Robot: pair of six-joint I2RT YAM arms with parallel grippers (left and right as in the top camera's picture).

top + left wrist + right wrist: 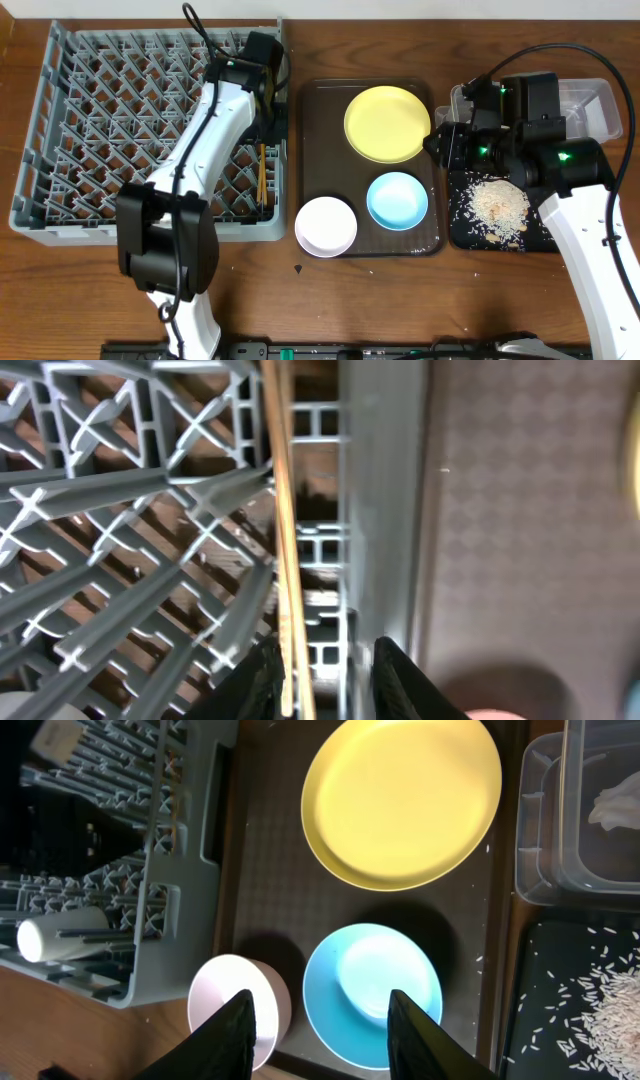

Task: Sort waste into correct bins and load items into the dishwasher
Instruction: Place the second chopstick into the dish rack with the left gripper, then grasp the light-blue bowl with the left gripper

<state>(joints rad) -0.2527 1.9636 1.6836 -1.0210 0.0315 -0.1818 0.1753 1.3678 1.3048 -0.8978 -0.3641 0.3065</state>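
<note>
Nearest, a white bowl (326,226) sits at the near left corner of the brown tray (325,130), a light blue bowl (397,200) just right of it on the tray. Right of that, rice (498,205) lies on a black tray (458,235). The right fingers (405,1020) hover wide open and empty near the yellow plate. Farther back, the yellow plate (388,123) lies on the brown tray. On the left, the grey rack (100,130) holds a white cup (50,935) on its side and chopsticks (262,180) by its right wall. The left fingers (395,670) stand apart, two chopsticks running between them. Far right, a clear tub (590,105) holds a white napkin (615,805).
</note>
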